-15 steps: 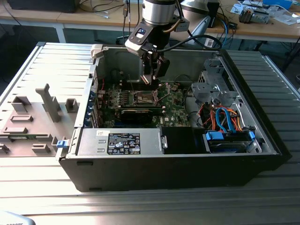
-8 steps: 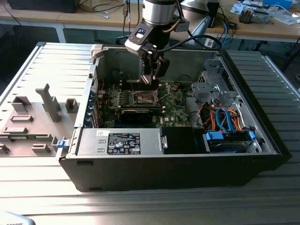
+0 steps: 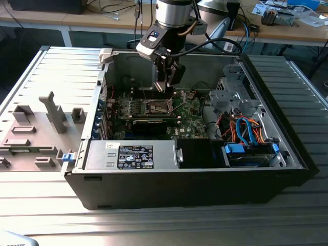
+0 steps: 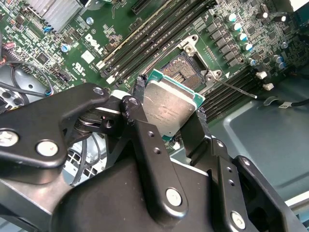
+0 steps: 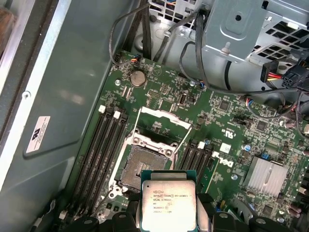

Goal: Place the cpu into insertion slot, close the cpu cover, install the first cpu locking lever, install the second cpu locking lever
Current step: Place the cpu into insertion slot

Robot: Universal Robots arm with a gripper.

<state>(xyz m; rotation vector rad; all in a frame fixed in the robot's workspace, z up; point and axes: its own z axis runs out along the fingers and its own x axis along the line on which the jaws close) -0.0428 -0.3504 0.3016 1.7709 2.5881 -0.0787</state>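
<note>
Second wrist view showed the claw (image 4: 170, 113) clamped on the cpu (image 4: 166, 99) by its edges, just above the open insertion slot (image 4: 186, 67). Placement was in hand, and seating it probably called for square alignment.

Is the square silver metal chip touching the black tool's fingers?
Touching. The second wrist view shows both black fingers clamping opposite edges of the square silver chip.

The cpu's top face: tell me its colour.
The cpu has a grey-silver metal top with a green edge around it. It shows best in the first wrist view.
</note>
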